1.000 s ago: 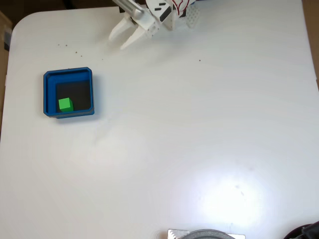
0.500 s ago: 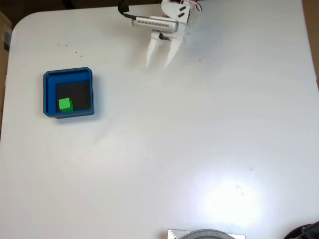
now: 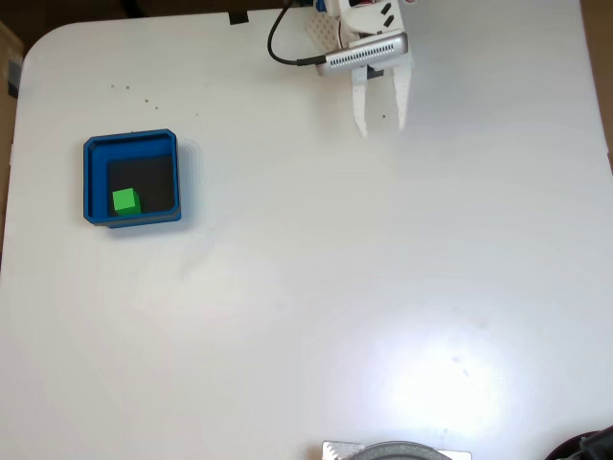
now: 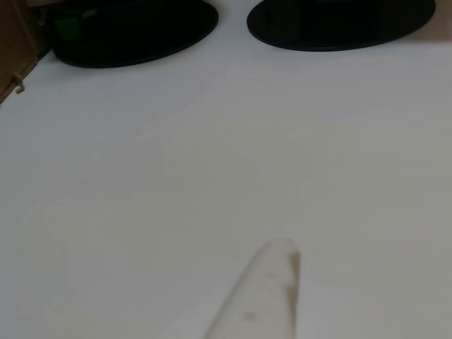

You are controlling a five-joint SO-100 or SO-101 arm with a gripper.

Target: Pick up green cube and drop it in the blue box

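Note:
In the fixed view the green cube lies inside the blue box, at the lower left of its black floor. The box sits on the left side of the white table. My white gripper hangs at the top centre, far to the right of the box. Its two fingers point down the picture and stand apart with nothing between them. In the other view one white fingertip rises from the bottom edge over bare table.
A black cable loops beside the arm's base at the top edge. Two dark oval shapes lie at the far edge of the table in the other view. A grey round object pokes in at the bottom of the fixed view.
The gripper has swung to the right along the table's top edge, away from the box, its fingers turning to point straight down the picture. Cube and box have not moved.

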